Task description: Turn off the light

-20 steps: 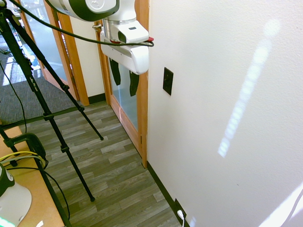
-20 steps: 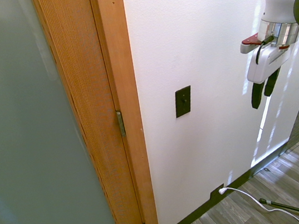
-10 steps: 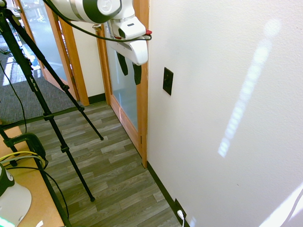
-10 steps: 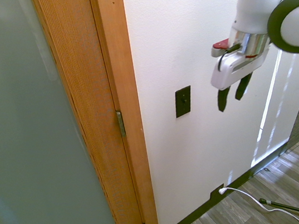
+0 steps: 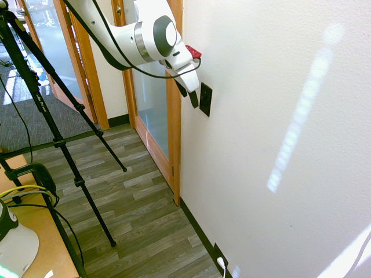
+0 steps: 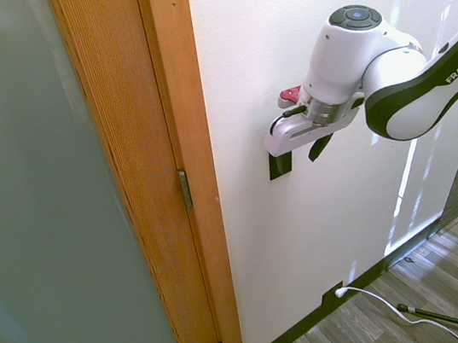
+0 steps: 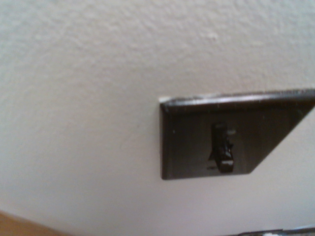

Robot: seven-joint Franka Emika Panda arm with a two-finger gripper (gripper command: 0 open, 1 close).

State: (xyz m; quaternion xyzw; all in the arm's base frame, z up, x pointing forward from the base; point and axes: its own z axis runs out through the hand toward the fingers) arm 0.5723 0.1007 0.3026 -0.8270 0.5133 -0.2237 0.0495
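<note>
On the white wall [image 5: 278, 69], the switch [image 7: 221, 142] is a flat black plate with a small toggle; the end effector [image 6: 295, 156] hovers against it, fingers apart, holding nothing.

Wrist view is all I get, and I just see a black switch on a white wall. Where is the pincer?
Observer: The pincer is open, right in front of the switch. I can't tell if it touches.
Operator: What's beside the switch?
Observer: A wooden door frame runs up the wall's edge close to it.
Operator: Anything lower down?
Observer: A black outlet plate with a white plug sits by the floor.
</note>
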